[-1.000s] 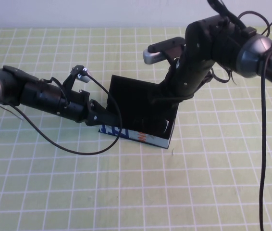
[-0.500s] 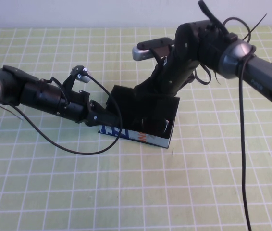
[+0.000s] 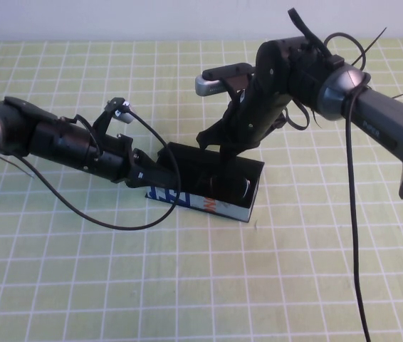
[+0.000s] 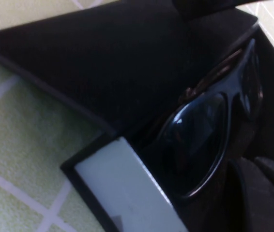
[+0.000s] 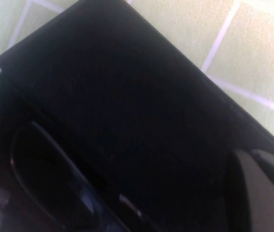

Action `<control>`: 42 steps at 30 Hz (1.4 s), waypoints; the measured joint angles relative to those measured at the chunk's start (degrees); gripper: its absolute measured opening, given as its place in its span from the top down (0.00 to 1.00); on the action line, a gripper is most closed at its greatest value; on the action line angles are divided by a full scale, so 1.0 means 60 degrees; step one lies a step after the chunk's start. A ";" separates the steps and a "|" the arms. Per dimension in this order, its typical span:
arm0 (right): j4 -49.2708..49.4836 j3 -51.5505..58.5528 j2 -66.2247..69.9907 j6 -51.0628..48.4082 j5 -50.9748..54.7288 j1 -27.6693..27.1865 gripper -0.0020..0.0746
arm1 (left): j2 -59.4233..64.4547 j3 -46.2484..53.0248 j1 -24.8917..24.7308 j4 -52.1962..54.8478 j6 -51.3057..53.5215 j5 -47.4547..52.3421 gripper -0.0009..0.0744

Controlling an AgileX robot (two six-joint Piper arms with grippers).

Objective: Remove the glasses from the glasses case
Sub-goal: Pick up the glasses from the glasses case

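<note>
The glasses case lies on the green checked tablecloth with its lid swung back and lying nearly flat behind the box. The glasses are in the open box, one dark lens and the frame showing just past the case's pale left end wall in the left wrist view; in the high view a glint of the frame shows near the box's right end.

The right gripper presses down on the open case's lid, its fingers closed together with nothing visibly between them. The lid and the lens beneath show in its wrist view.

The left gripper lies low at the case's left end, pressed against the box. Its fingers are closed, though they merge with the black case.

A black cable loops from the left arm over the cloth in front of it, crossing the case's near left corner.
</note>
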 joint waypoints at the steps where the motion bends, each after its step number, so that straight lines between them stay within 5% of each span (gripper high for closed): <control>1: 0.0000 -0.0016 -0.0020 -0.0020 0.0112 0.0000 0.99 | 0.0000 0.0000 0.0000 0.0023 0.0000 0.0014 0.99; 25: 0.0893 -0.1169 -0.0449 -0.3576 0.2082 0.0976 0.95 | -0.0956 0.0017 0.0022 0.0265 0.0060 -0.0057 0.99; 34: 0.0810 0.0938 -0.2227 -0.4097 0.2117 0.0976 0.88 | -0.0956 0.0017 0.0607 0.0110 -0.0109 -0.0057 0.99; 37: 0.1059 0.1048 -0.2320 -0.4867 0.2006 0.0976 0.83 | -0.0956 0.0017 0.0651 0.0059 -0.0109 -0.0063 0.99; 42: 0.1055 0.1073 -0.1890 -0.6220 0.1764 0.0976 0.61 | -0.0956 0.0017 0.0651 0.0020 -0.0109 -0.0063 0.99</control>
